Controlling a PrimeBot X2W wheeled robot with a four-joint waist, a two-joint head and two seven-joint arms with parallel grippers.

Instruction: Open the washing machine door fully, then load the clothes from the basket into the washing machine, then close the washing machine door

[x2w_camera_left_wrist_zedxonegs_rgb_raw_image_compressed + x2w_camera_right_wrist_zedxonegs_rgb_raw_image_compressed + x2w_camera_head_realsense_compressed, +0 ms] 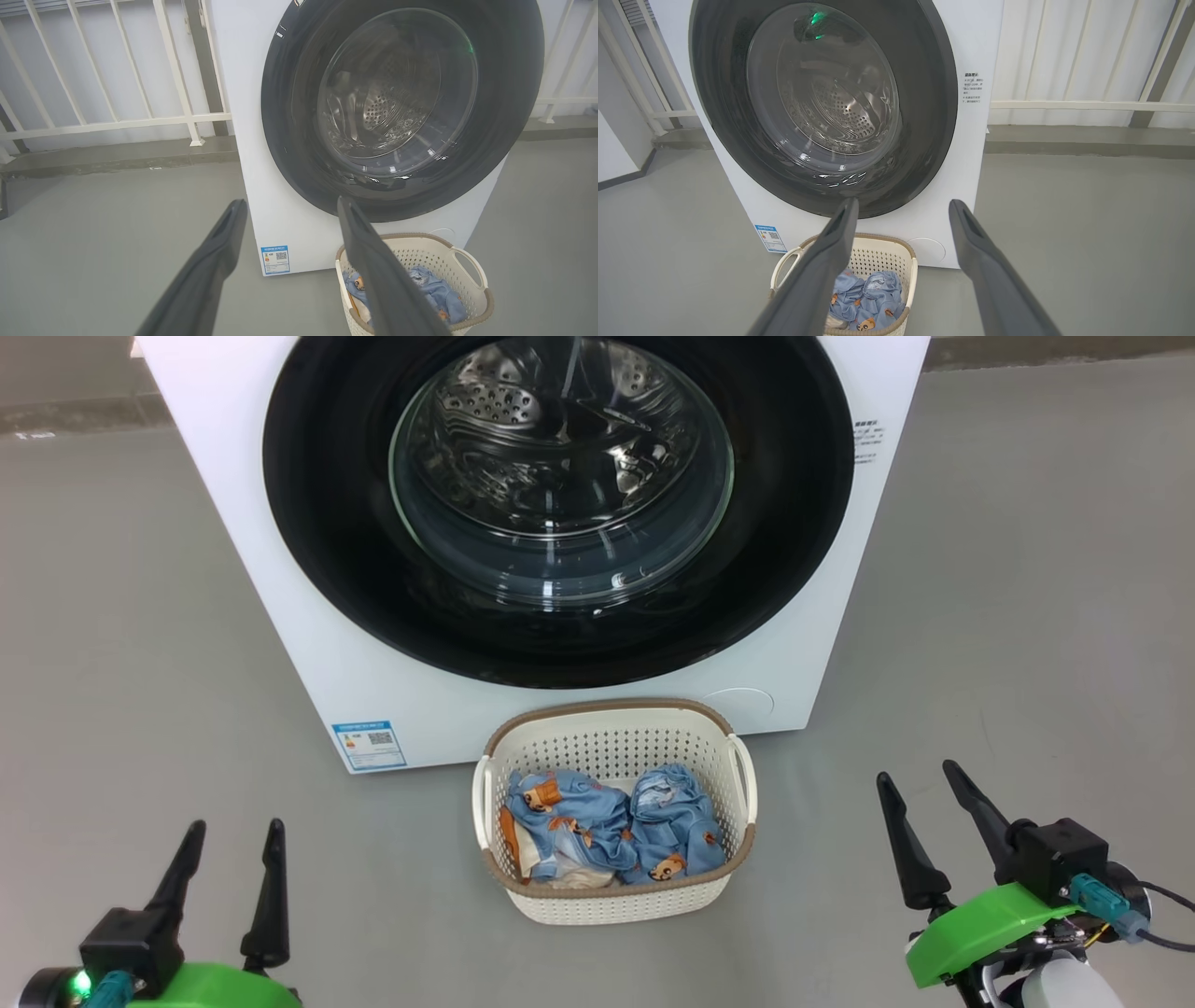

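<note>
The door [560, 476] sits shut on the washer [429, 709], its glass bulging inside the black ring. At its six o'clock the basket [616, 896] stands on the floor [140, 663] just before the machine, with the clothes [607, 835] heaped inside. The left gripper [236, 823] hangs at the basket's nine o'clock and the right gripper [915, 770] at three, both empty with fingers spread wide.

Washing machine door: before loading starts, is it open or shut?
Shut. The washing machine door lies flush against the white front of the washing machine, its black ring seated all round.
</note>
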